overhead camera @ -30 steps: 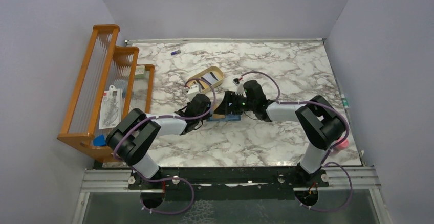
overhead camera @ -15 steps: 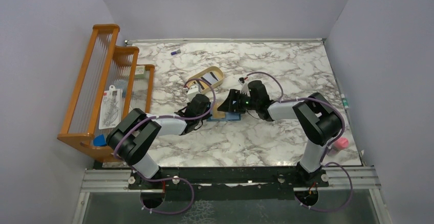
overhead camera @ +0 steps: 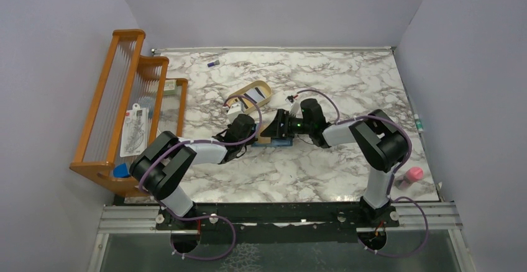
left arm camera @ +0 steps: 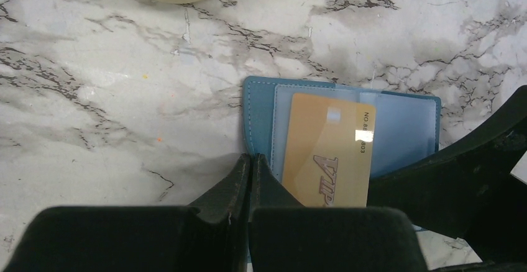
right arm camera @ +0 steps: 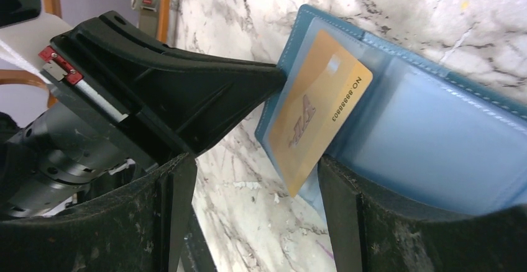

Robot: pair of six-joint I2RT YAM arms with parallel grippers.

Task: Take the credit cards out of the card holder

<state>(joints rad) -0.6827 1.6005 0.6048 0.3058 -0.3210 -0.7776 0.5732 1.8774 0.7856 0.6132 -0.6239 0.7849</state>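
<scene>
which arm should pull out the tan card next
Right. The right gripper is open and straddles the protruding tan card, ready to close and pull. The left gripper is shut, tips at the edge of the card holder, seemingly pinning it.

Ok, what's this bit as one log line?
left gripper: shut, tips at card holder edge | right gripper: open around tan card | tan card: partly out

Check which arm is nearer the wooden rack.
Left. The left arm bends close beside the near end of the wooden rack; the right arm stands across the table, well away.
</scene>
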